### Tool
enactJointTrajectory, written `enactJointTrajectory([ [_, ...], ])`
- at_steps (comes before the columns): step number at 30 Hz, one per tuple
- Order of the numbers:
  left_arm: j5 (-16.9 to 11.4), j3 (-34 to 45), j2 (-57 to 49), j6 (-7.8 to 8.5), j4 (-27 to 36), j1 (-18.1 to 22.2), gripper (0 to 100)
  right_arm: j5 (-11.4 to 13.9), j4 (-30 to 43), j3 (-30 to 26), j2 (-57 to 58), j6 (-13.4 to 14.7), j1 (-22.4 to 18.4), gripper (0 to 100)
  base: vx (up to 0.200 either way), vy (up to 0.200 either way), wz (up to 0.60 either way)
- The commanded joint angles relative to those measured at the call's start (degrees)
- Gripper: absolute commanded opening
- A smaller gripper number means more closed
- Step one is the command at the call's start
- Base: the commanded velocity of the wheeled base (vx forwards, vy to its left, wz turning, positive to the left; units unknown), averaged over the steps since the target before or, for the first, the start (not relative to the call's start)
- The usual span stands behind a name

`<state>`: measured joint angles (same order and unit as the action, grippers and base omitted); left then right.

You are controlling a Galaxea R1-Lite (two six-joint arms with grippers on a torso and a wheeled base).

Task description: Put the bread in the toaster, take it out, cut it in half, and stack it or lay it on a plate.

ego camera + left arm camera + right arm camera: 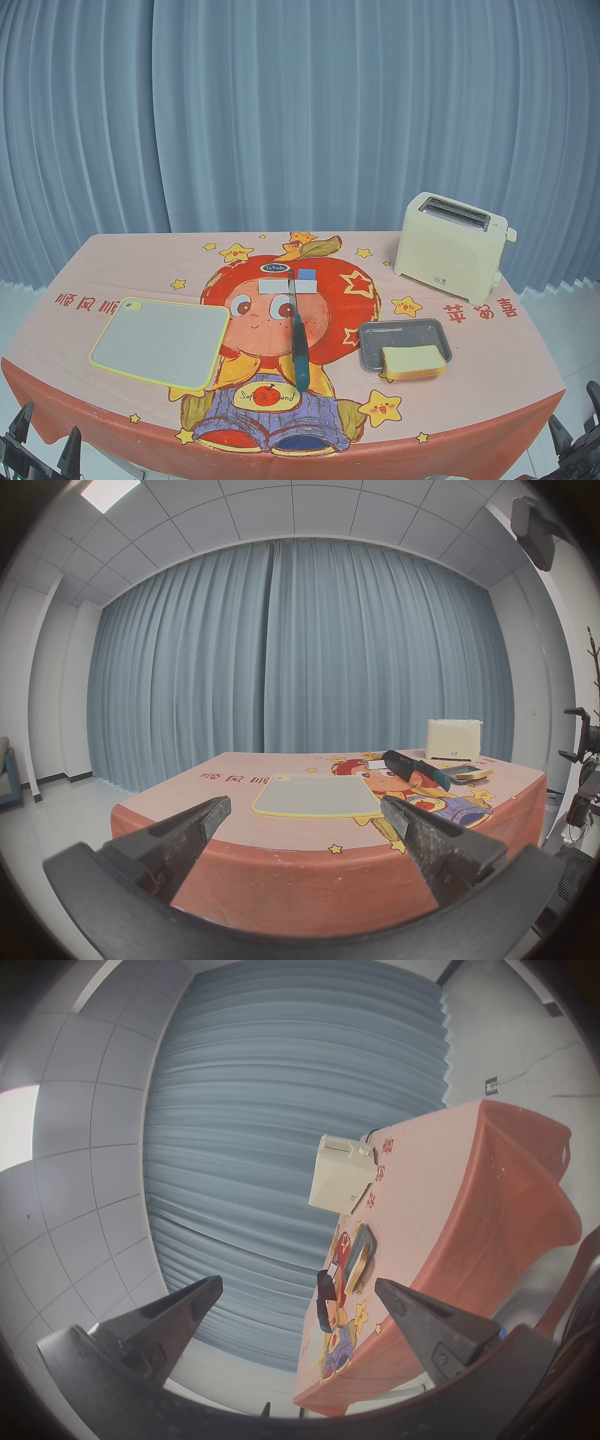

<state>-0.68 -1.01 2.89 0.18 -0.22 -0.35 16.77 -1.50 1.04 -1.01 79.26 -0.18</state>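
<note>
A slice of bread lies on the front edge of a grey tray at the table's right. Behind it stands a cream toaster with empty slots. A knife with a teal handle lies at the table's middle, blade propped on small blocks. A grey cutting board with a yellow rim sits at the left. My left gripper is open, held above and before the table's front left edge. My right gripper is open, off the table's front right corner. Neither holds anything.
The table wears a pink cartoon cloth and blue curtains hang behind it. In the left wrist view the board, knife, toaster and bread appear beyond the open fingers. The right wrist view catches the toaster and tray.
</note>
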Motion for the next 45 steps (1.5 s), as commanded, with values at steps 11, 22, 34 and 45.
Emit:
enactJointTrajectory([
  [11,0.0,1.0,0.0,-0.01,0.0,0.0,100,0.9,0.2,0.0,0.4,1.3,0.0,100,0.0,0.0,0.0],
  [22,0.0,1.0,0.0,-0.01,0.0,0.0,100,0.9,0.0,0.9,-1.8,4.5,0.1,100,0.0,0.0,0.0],
  [34,0.0,1.0,0.0,-0.01,0.0,0.0,100,1.0,-6.7,1.2,-10.4,4.6,0.4,100,0.0,0.0,0.0],
  [45,0.0,1.0,0.0,-0.01,0.0,0.0,100,1.0,-18.5,0.9,-28.8,4.5,4.6,100,0.0,0.0,0.0],
])
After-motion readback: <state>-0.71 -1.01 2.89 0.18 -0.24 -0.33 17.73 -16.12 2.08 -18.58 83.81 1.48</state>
